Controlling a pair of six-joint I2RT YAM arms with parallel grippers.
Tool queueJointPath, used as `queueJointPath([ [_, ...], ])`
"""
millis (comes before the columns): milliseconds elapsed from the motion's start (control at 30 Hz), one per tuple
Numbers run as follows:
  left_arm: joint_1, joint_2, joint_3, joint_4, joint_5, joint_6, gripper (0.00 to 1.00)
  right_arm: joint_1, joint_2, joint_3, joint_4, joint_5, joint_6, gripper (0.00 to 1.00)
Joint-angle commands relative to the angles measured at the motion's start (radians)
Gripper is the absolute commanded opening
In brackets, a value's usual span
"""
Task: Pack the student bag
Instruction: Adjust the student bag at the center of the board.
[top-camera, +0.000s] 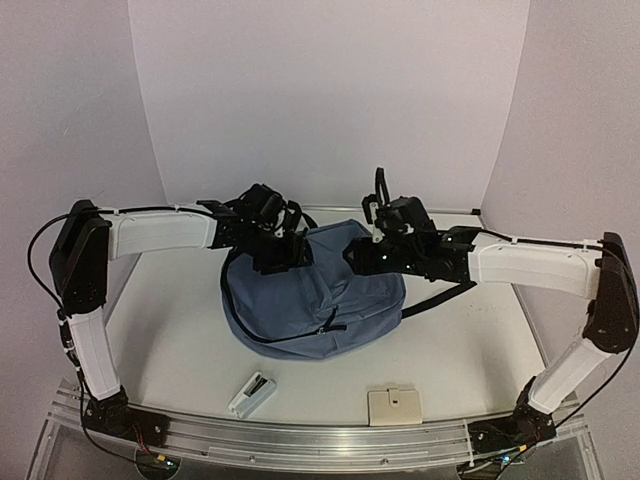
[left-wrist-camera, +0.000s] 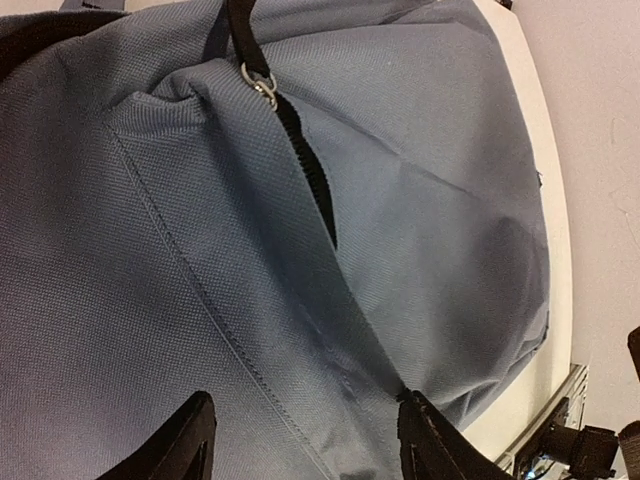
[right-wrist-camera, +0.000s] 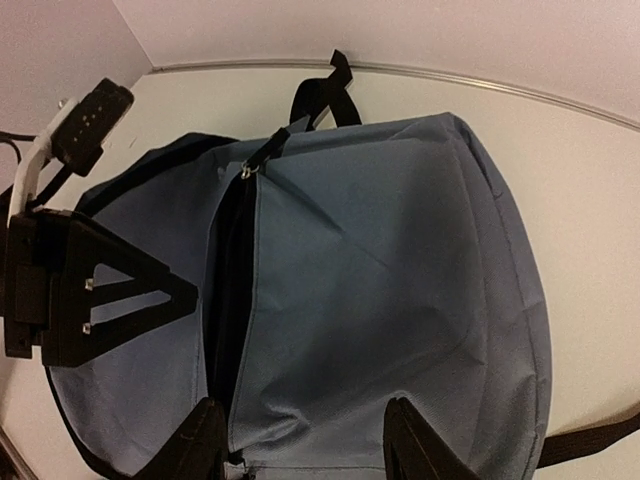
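Note:
The slate-blue student bag (top-camera: 310, 305) lies flat in the middle of the table, front side up. Its zipper is partly undone, leaving a dark slit (right-wrist-camera: 228, 290) with the silver pull (right-wrist-camera: 250, 168) at the far end. The slit (left-wrist-camera: 312, 175) and pull (left-wrist-camera: 262, 85) also show in the left wrist view. My left gripper (top-camera: 290, 252) is open and empty, its fingers (left-wrist-camera: 185, 445) just over the fabric (left-wrist-camera: 440, 200) beside the slit. My right gripper (top-camera: 360, 258) is open and empty over the bag (right-wrist-camera: 400, 250), its left finger (right-wrist-camera: 200, 445) near the slit's end.
A small white and black object (top-camera: 252, 393) and a beige flat case (top-camera: 395, 405) lie on the table near the front edge. A black strap (top-camera: 440, 295) trails right from the bag. The left gripper's body (right-wrist-camera: 90, 290) shows in the right wrist view.

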Motion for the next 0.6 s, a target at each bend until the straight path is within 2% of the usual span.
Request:
queueJointPath([
  [0,0.001,0.029,0.005,0.015,-0.016,-0.009,0.59,0.025,0.055,0.077,-0.007,0.062,0.000,0.50],
  [167,0.002,0.032,-0.048,0.047,-0.036,-0.018,0.47,0.052,0.114,0.113,-0.021,0.081,-0.007,0.50],
  [333,0.002,0.054,-0.068,0.050,-0.041,-0.038,0.29,0.071,0.188,0.152,-0.046,0.103,-0.009,0.51],
  [467,0.003,0.009,-0.089,0.081,-0.033,-0.032,0.35,0.073,0.241,0.176,-0.054,0.115,-0.001,0.52],
  [567,0.004,-0.035,-0.094,0.072,-0.051,-0.029,0.39,0.073,0.288,0.201,-0.055,0.054,-0.016,0.52],
])
